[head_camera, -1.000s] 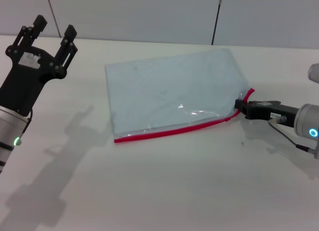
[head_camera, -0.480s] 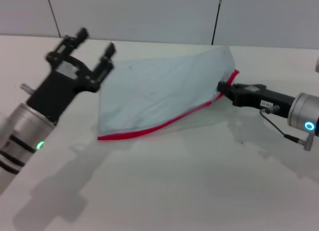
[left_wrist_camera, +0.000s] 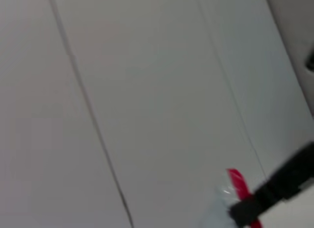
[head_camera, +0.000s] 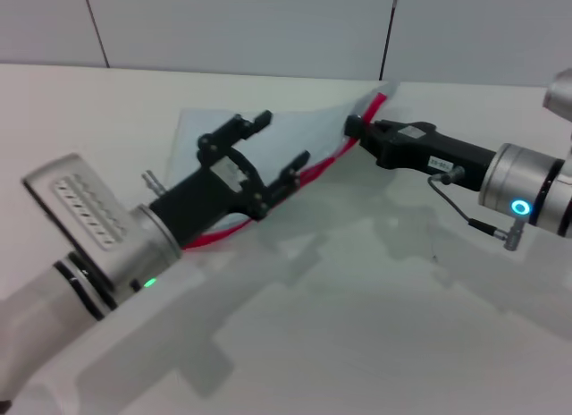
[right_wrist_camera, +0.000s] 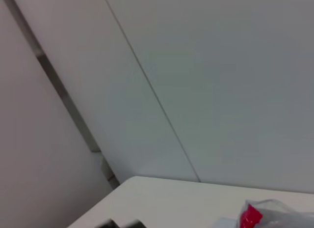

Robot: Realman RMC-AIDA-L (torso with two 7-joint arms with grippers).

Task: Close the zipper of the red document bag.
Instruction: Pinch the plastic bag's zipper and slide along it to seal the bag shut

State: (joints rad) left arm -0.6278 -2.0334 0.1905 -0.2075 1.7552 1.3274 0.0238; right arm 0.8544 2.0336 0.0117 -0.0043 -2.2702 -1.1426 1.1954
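With my right end effector (head_camera: 356,129) clamped on the red document bag (head_camera: 308,133) corner, I'd bring the open left end effector (head_camera: 279,148) squarely over the zipper (head_camera: 315,171) beneath it.

The red document bag (head_camera: 268,142) looks like thin, translucent pale blue-grey plastic with a soft sheen. Its zipper (head_camera: 326,165) is a bright red strip, seemingly plastic too. The left gripper (head_camera: 273,151) and the right gripper (head_camera: 355,126) are matt black, hard-looking; behind each sits a brushed silvery metal wrist section. The table (head_camera: 375,326) is white, smooth and faintly glossy, mirroring shadows.
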